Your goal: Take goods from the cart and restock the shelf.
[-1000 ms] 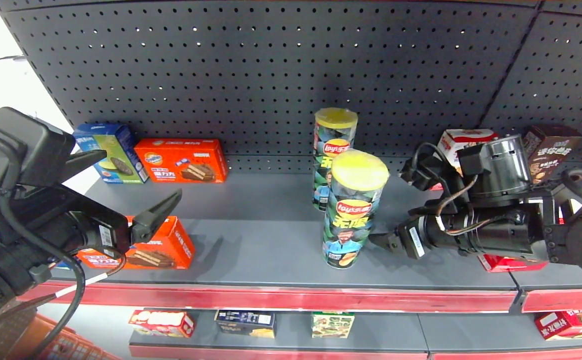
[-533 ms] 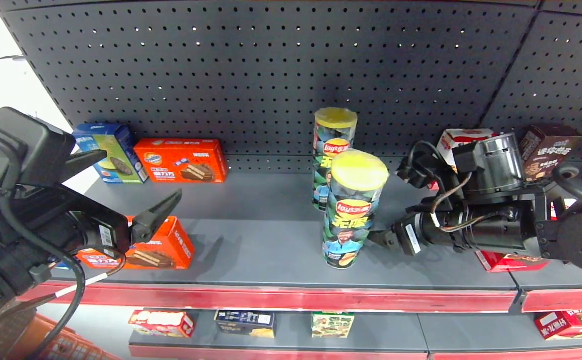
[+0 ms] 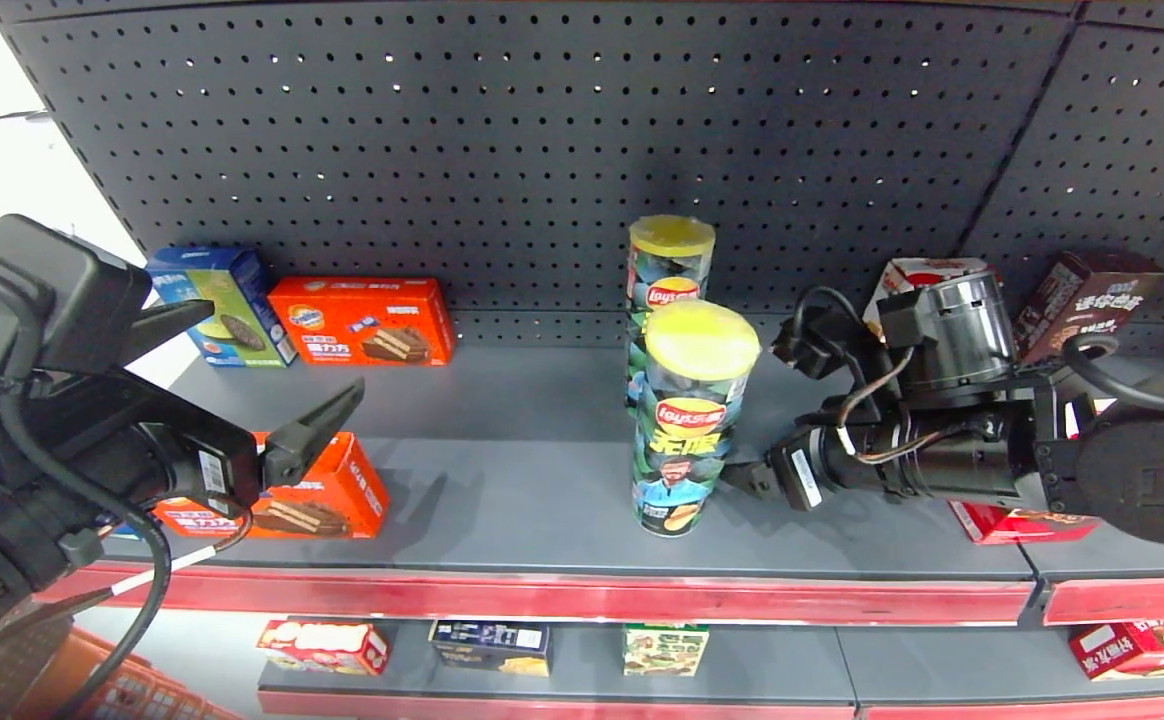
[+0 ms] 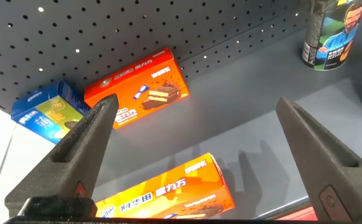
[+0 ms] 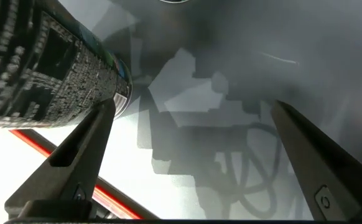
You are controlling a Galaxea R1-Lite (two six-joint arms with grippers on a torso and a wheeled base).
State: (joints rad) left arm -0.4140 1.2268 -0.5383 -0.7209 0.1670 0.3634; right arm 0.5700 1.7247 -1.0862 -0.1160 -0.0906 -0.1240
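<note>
A yellow-lidded green-and-black cardboard crisp tube is showing a red-and-yellow oval logo above large yellow characters. A matching rear tube at its twelve o'clock is showing the same mark. A flat orange cardboard box at ten o'clock and a nearer orange box at nine o'clock are carrying white characters too small to make out.

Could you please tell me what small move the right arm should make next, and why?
Probably keep moving the right end effector a little to the left, nudging the front chip can. The can already stands upright on the shelf, before the rear can, and the jaws are open with the can outside them, beside one finger.
</note>
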